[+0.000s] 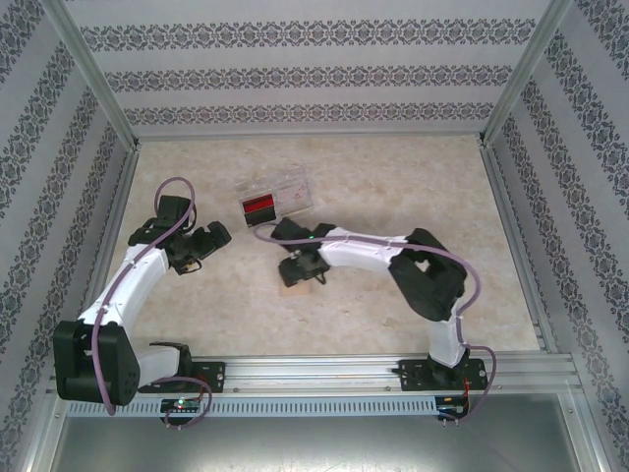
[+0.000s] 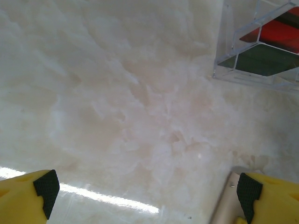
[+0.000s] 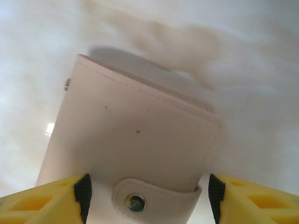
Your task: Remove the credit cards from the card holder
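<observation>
Card holder [image 3: 135, 135], a flat pale cream wallet of soft matte material: where was it?

— It lay on the pale marbled table [image 1: 413, 187], near the middle, directly under the right gripper [image 3: 148, 198]. Seen from the right wrist camera, the card holder was folded shut. A strap tab [image 3: 187, 198] with a round metal snap [image 3: 135, 202] wrapped over its right edge. Its lower left corner was hidden behind a finger.

— Was that gripper grasping it?

— No. Its yellow fingers with black pads [image 3: 83, 193] were spread wide, one to each side of the holder. One pad overlapped the holder's edge in the picture, but whether it touched could not be told.

— And the credit cards?

— The closed flap hid the holder's inside, so nothing could be made out of them.

— The other arm?

— The left gripper [image 2: 147, 193] hovered over bare table, off to the left of the holder and apart from it. Its fingers were released and far apart, with nothing between them. A tan strip [image 2: 223, 205] beside one finger was cut off by the picture's edge, and I could not tell what it was.

— Anything else?

— A clear plastic compartmented box [image 2: 227, 46] stood beyond the holder, near it but not touching. The left wrist view cropped it at the upper right corner. Inside lay a flat red piece [image 2: 280, 35] and a flat dark green piece [image 2: 268, 58], too blurred to identify.
</observation>
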You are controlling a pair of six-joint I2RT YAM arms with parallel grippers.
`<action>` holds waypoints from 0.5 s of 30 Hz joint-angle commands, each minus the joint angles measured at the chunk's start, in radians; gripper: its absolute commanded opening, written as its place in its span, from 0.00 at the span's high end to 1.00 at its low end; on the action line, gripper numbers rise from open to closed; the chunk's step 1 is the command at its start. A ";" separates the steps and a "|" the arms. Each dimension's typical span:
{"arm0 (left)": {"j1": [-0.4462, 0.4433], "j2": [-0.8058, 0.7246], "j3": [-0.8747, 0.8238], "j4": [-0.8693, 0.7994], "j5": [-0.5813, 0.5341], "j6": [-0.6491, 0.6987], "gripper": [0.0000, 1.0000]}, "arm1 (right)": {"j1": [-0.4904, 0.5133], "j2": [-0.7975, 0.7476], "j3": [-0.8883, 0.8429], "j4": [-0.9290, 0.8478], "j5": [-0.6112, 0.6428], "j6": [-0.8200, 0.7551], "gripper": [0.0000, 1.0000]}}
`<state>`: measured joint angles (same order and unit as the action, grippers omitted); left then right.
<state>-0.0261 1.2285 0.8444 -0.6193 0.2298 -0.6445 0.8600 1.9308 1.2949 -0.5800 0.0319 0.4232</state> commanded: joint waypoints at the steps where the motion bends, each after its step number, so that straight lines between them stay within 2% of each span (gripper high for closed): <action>1: -0.008 0.025 0.002 0.056 0.092 0.001 0.00 | -0.108 -0.052 -0.079 -0.027 -0.072 -0.130 0.33; 4: -0.045 0.050 0.017 0.067 0.143 0.013 0.00 | -0.120 -0.107 -0.103 0.032 -0.144 -0.089 0.32; 8: -0.108 0.089 0.024 0.116 0.197 -0.019 0.00 | -0.148 -0.182 -0.171 0.116 -0.181 0.050 0.34; 11: -0.181 0.125 0.021 0.193 0.255 -0.073 0.02 | -0.179 -0.226 -0.236 0.160 -0.172 0.161 0.42; 15: -0.276 0.196 0.012 0.342 0.355 -0.174 0.08 | -0.192 -0.249 -0.291 0.191 -0.143 0.174 0.52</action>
<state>-0.2562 1.3903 0.8471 -0.4271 0.4797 -0.7235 0.6796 1.6966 1.0359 -0.4297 -0.1184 0.5419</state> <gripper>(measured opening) 0.934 0.491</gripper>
